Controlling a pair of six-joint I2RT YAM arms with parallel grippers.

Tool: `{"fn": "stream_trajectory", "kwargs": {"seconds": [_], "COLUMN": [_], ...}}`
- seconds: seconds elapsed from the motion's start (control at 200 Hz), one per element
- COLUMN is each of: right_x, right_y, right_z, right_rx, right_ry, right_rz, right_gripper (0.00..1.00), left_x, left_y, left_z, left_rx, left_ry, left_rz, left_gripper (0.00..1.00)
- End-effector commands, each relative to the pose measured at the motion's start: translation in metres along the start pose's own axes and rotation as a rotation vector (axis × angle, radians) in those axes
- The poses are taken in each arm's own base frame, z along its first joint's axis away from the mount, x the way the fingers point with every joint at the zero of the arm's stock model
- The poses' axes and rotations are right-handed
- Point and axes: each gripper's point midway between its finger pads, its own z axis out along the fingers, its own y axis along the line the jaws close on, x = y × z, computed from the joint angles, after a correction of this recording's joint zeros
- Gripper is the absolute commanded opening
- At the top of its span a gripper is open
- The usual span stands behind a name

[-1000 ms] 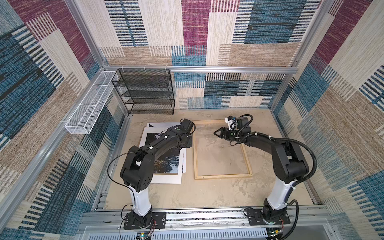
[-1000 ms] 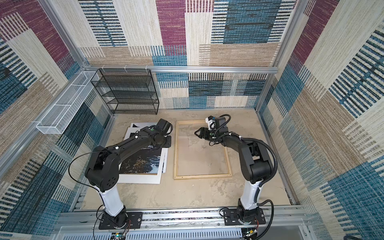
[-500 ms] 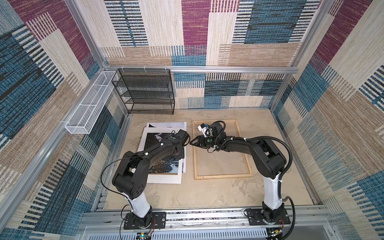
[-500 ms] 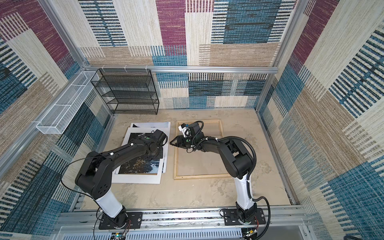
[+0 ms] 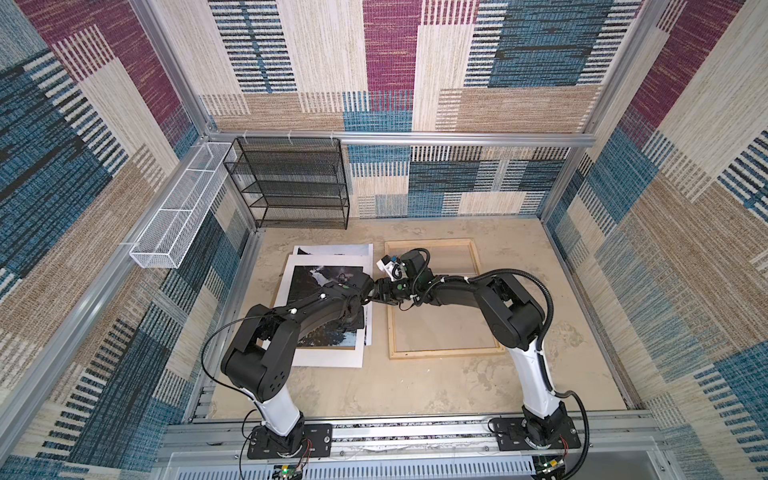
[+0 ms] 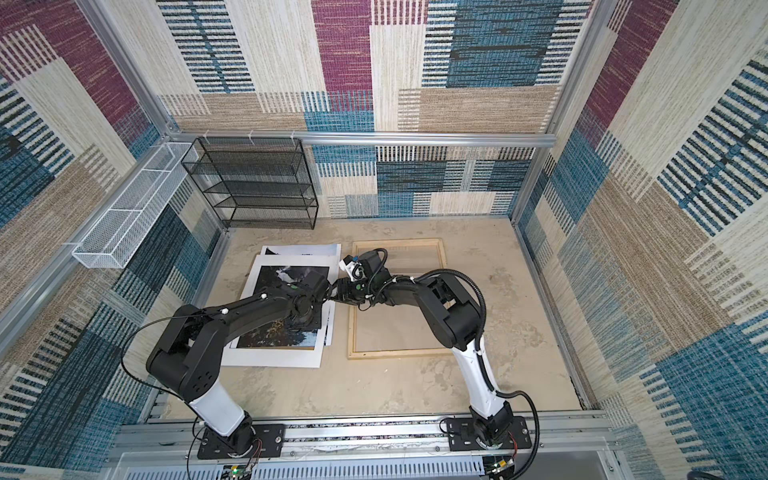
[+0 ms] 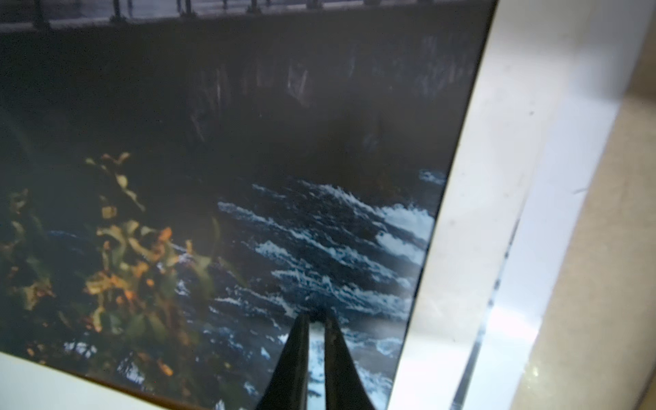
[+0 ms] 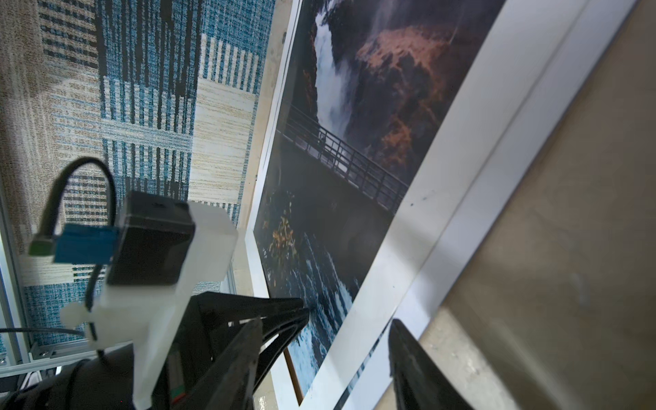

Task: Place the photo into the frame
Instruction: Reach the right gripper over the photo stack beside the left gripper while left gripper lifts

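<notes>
The large rectangular frame (image 5: pixel 444 353) of thin pale wood lies unfilled; just beside it the big paper waterfall photo (image 5: pixel 311 281) lies under a stiff white windowed mat (image 5: pixel 324 356). The left gripper (image 7: pixel 316 314), jaws all but pressed together, bears on the print through that window, while the right gripper (image 8: pixel 324 321) stands spread at the stack's edge. Risk: the overlying mat may drag along or crease the print.

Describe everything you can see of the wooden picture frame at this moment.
The frame is a large rectangle of thin, pale natural wood, lying flat on the tan table beside the white mat, with a strip of bare table between them. Its opening shows only tabletop colour, with faint streaks near the far rail; no print is inside. The right arm reaches across above the rail nearest the mat; whether it touches cannot be told.
</notes>
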Motion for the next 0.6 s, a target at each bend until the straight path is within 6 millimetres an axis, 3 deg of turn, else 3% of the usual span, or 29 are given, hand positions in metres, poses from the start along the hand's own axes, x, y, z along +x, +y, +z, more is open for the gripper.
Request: {"fn": "stream_trajectory", "kwargs": {"seconds": [0.0, 0.366, 0.596], "right_x": [0.001, -0.001, 0.009], "right_y": [-0.004, -0.038, -0.026], "right_z": [0.007, 0.019, 0.008], "right_rx": [-0.005, 0.142, 0.150], "right_ry": [0.019, 0.036, 0.051], "right_rz": [0.021, 0.108, 0.105], "right_gripper": [0.60, 0.67, 0.67], "left_x": [0.000, 0.003, 0.002], "left_y": [-0.008, -0.015, -0.019], "left_z": [0.001, 0.006, 0.003], "left_rx": [0.049, 0.090, 0.127], "left_ry": [-0.006, -0.005, -0.022], "left_rz": [-0.031, -0.023, -0.014], "left_gripper": [0.14, 0.13, 0.13]}}
